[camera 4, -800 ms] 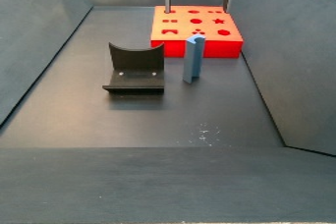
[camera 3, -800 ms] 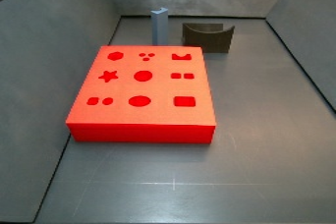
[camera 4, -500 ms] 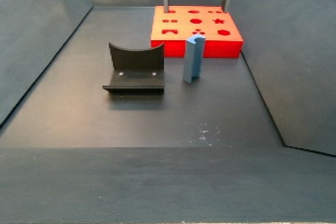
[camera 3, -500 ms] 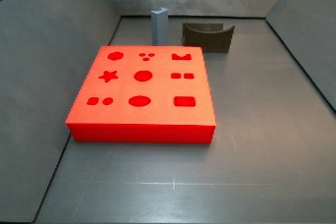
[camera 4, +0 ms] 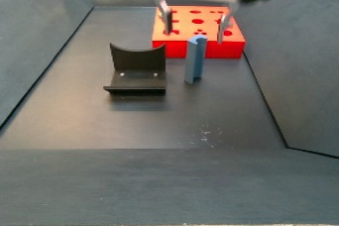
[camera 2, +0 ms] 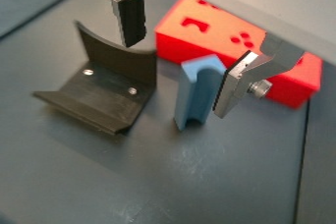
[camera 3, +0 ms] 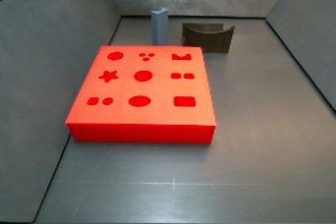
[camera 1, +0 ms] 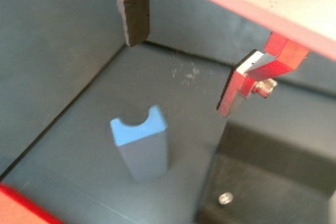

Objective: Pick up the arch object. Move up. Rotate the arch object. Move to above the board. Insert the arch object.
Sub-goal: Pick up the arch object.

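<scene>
Wrist view: gripper (camera 2: 182, 46) wide open above upright arch (camera 2: 197, 92), nothing held; risk of toppling it near fixture (camera 2: 100, 83) or board (camera 2: 217, 34).

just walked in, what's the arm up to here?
The Panda's tool hangs open above the arch object, which stands upright on the floor, not yet gripped. In both wrist views the silver fingers straddle the air over the blue piece with nothing between them. The board sits flat close by, its cut-outs empty, and the fixture stands beside the arch object. It looks like the approach to the pick, with rotating and inserting not yet done.
</scene>
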Robot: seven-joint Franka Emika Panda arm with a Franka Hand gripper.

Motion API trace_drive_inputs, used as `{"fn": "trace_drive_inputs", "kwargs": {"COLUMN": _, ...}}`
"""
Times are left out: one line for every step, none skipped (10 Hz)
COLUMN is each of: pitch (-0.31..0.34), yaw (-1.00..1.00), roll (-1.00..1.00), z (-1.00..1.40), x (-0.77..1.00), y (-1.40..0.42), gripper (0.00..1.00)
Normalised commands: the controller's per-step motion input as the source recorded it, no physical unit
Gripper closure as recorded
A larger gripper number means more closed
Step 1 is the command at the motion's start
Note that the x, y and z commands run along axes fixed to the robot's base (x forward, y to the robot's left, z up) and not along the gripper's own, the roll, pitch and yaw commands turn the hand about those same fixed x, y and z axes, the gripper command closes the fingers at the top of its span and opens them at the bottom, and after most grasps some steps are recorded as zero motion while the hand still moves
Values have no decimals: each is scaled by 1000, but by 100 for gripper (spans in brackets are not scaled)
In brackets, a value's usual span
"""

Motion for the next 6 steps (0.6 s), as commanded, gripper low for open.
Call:
{"fn": "trace_drive_inputs", "kwargs": {"pitch": -170, "yaw": -486, "roll": -191, "z": -389, "x": -89, "y": -271, "gripper": 0}}
{"fn": "trace_drive_inputs", "kwargs": {"pitch": -197, "yaw": -443, "roll": -203, "z": -366, "x": -157, "y": -303, "gripper": 0}}
{"fn": "trace_drive_inputs", "kwargs": {"pitch": -159, "yaw": -426, "roll": -169, "z": -260, "x": -49, "y": -269, "gripper": 0}}
{"fn": "trace_drive_inputs", "kwargs": {"pitch": -110, "yaw": -443, "roll": -83, "z": -249, "x": 0, "y": -211, "gripper": 0}}
{"fn": "trace_drive_inputs", "kwargs": {"pitch": -93, "yaw": -440, "roll": 0, "z": -254, "x": -29, "y": -143, "gripper": 0}}
{"fn": "trace_drive_inputs", "kwargs": {"pitch": -17, "yaw": -377, "roll": 0, "z": -291, "x": 0, "y": -40, "gripper": 0}}
